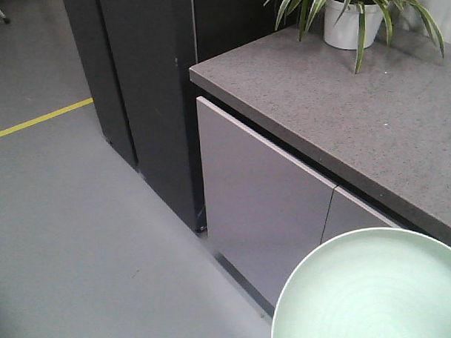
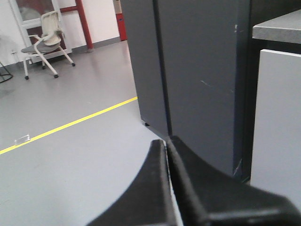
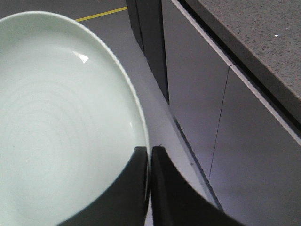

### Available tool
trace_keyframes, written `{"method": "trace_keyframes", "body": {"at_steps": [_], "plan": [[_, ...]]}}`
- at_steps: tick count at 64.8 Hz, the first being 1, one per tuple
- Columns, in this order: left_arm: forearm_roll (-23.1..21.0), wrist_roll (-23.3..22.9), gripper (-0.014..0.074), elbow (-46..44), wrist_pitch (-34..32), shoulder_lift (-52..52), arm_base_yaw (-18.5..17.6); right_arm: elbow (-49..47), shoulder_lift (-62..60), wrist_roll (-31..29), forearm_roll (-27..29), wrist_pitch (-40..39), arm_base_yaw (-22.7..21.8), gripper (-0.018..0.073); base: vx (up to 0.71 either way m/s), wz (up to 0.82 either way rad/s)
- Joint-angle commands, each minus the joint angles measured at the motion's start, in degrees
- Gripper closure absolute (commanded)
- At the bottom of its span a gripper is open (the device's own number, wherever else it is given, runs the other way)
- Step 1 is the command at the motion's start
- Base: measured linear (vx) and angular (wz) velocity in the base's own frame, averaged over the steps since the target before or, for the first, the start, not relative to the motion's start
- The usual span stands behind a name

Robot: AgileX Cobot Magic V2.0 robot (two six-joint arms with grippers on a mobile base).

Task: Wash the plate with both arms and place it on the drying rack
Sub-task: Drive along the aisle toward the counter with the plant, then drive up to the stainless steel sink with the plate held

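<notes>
Plate (image 3: 61, 122) first: the pale mint-green dish is off any surface, pinched at its rim by the right gripper (image 3: 149, 155), whose 2 black fingers close tight on the edge. In the front view, only its upper arc shows, low and to the right, above the grey floor and in front of the light grey cupboard doors (image 1: 263, 190).

The left gripper (image 2: 167, 143) is apart from the dish. Its 2 fingers are pressed almost together with only a thin pale line between them, and nothing I can make out is held there.

Beyond the doors runs the speckled grey countertop (image 1: 372, 112), bare on the stretch shown except for a potted plant (image 1: 350, 16) at its far end. A tall dark cabinet (image 1: 149, 90) stands beside it, then a yellow floor line (image 1: 38, 120), and far off an office chair (image 2: 44, 37).

No sink, tap or drying rack appears in any view. The dish looks smooth and spotless, with 1 highlight on it, but whether it has been washed cannot be told. By my reading it is in 1-handed transit, and setting it on the rack is not yet done.
</notes>
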Motion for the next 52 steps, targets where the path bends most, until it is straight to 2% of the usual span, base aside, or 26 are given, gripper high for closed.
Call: {"method": "trace_keyframes", "body": {"at_steps": [1, 52], "plan": [[0.3, -0.4, 0.0603, -1.6, -3.6, -0.9, 0.0, -1.3, 0.7, 0.1, 0.9, -3.8, -0.2, 0.0561, 0.05, -0.19], [0.3, -0.4, 0.0603, -1.6, -3.6, -0.9, 0.0, -1.3, 0.7, 0.1, 0.9, -3.8, -0.2, 0.0561, 0.07, -0.26]]}}
